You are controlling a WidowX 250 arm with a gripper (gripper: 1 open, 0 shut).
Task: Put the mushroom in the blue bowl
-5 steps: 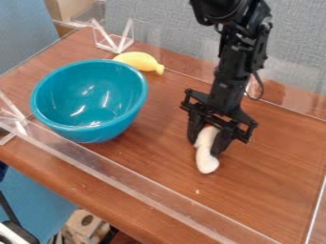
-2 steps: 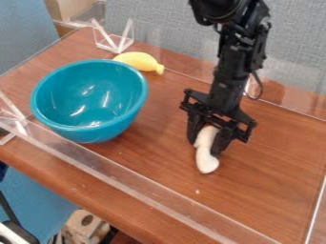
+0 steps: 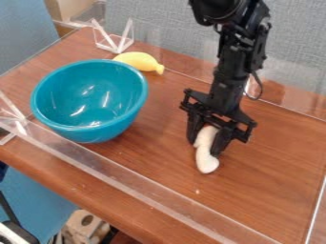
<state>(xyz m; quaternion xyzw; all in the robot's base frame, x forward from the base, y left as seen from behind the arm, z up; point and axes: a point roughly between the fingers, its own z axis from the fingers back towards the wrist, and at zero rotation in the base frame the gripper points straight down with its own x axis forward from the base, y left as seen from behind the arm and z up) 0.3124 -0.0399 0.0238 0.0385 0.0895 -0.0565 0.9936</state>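
Note:
The cream-white mushroom (image 3: 207, 155) lies on the wooden table at the right, its long stem pointing toward the front; its cap end is hidden between the fingers. My black gripper (image 3: 213, 137) comes straight down on its upper end and is shut on it. The blue bowl (image 3: 88, 99) sits at the left, deep and glossy, well apart from the gripper, with nothing seen inside.
A yellow banana (image 3: 139, 63) lies just behind the bowl. Low clear plastic walls (image 3: 152, 186) run along the table's front and left edges, with clear brackets (image 3: 114, 36) at the back left. The black arm (image 3: 237, 48) rises above the mushroom.

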